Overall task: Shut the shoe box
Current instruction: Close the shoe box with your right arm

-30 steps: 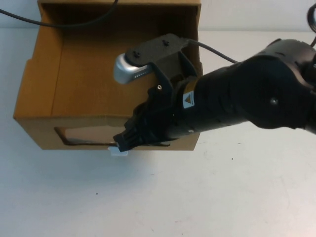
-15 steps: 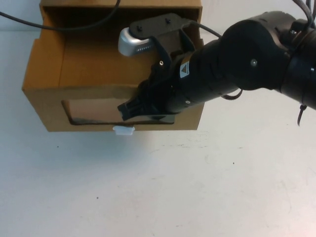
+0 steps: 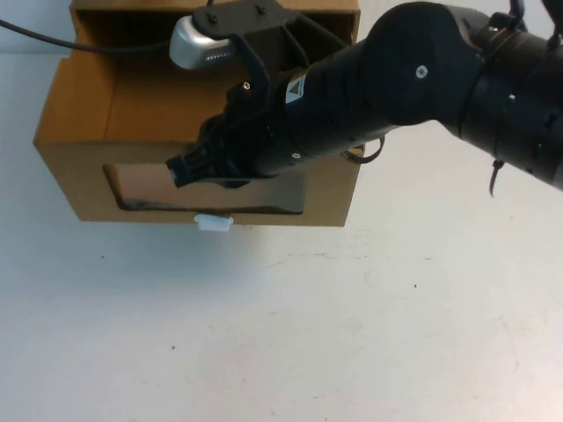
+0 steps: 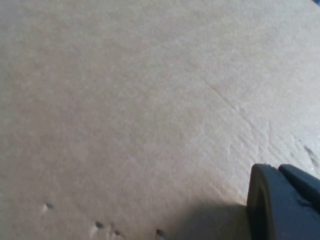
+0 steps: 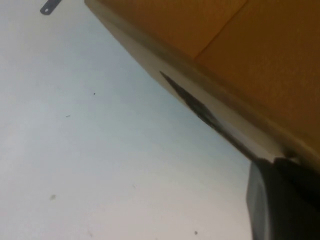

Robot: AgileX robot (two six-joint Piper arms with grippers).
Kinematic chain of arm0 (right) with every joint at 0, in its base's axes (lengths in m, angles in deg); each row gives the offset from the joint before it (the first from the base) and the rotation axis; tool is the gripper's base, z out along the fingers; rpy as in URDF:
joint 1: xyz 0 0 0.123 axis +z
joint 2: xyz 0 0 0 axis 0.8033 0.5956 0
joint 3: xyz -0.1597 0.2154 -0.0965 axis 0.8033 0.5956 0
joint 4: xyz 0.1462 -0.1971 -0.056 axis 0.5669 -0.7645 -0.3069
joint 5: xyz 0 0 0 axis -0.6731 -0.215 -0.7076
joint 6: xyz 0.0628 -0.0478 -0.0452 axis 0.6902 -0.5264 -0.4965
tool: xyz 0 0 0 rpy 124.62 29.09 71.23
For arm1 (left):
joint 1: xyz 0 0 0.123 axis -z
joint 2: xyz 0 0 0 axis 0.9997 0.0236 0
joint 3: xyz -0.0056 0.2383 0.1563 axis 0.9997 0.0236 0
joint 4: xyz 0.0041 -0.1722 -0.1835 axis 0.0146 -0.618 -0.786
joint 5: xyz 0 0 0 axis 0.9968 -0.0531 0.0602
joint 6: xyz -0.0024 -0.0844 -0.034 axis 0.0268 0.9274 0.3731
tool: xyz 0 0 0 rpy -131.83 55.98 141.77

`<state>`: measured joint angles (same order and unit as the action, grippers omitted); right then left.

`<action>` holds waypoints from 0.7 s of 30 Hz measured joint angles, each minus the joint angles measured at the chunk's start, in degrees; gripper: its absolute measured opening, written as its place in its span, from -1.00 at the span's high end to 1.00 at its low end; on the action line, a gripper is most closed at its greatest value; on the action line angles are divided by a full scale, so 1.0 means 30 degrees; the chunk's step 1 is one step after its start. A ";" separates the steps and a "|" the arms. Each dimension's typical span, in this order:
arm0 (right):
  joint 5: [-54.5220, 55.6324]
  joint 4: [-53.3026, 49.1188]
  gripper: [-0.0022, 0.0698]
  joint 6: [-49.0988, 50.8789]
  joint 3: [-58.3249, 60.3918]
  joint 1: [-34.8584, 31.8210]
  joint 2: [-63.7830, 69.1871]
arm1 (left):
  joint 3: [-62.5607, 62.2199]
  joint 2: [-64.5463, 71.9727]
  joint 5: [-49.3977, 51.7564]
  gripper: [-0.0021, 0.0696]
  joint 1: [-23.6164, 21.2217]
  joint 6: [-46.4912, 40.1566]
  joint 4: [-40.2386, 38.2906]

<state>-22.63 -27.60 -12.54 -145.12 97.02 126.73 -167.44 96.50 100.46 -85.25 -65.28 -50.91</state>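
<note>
A white table [image 3: 352,334], lightly speckled with dark flecks, fills the scene under soft light.

matt cardboard shoe box [image 3: 84,145], white plastic tab [image 3: 214,223]

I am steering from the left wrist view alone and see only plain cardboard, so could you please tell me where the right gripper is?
Observer: In the high view the right gripper is at the top edge of the shoe box's drawer front, above its window.
Operator: Thank you. Is the drawer shut?
Observer: No. It sticks out of its outer sleeve toward the bottom of the high view, with its inside open to view.
Operator: Does the high view show my left gripper?
Observer: No. The left gripper shows only in your view, close to cardboard; the high view shows the right arm alone.
</note>
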 joint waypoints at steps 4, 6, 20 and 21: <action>0.0074 0.0177 0.97 -0.0045 -0.0948 -0.0557 0.1155 | 0.0000 0.0000 0.0000 0.96 0.0000 0.0000 -0.0025; 0.0184 0.0177 0.97 -0.0126 -0.1421 -0.0841 0.1529 | 0.0000 0.0000 0.0013 0.96 0.0000 0.0000 -0.0025; -0.0409 0.2528 0.97 -0.1662 -0.6589 -0.2892 0.4809 | -0.0041 0.0000 0.0043 0.96 0.0000 0.0000 -0.0025; -0.0898 0.2942 0.97 -0.1752 -0.7164 -0.3094 0.5120 | -0.0041 0.0000 0.0043 0.96 0.0000 0.0000 -0.0025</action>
<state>-25.32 -18.78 -17.79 -166.61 87.73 142.09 -167.57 96.50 100.59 -85.25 -65.28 -50.99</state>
